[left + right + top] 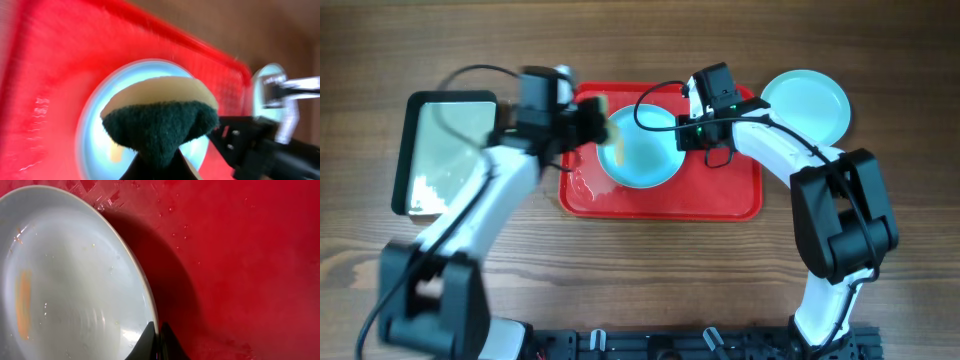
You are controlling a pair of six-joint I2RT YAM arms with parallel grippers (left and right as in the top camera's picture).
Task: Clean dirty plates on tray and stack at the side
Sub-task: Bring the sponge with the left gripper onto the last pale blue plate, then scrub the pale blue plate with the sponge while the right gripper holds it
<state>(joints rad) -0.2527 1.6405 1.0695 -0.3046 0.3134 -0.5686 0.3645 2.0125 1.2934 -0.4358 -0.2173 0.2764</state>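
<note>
A pale turquoise plate [642, 150] sits tilted on the red tray [720, 195], with a yellowish smear [23, 302] on it. My right gripper [688, 128] is shut on its right rim [155, 335] and holds that edge raised off the tray [240, 255]. My left gripper [592, 122] is shut on a sponge [162, 117], yellow on top and dark green below, held over the plate's left side [100, 140]. A second turquoise plate [807, 105] lies on the table right of the tray.
A smaller black-rimmed pale-green tray [445, 150] lies left of the red tray. Water drops lie on the red tray floor [175, 210]. The right arm's cables [660, 95] hang over the tray's back edge.
</note>
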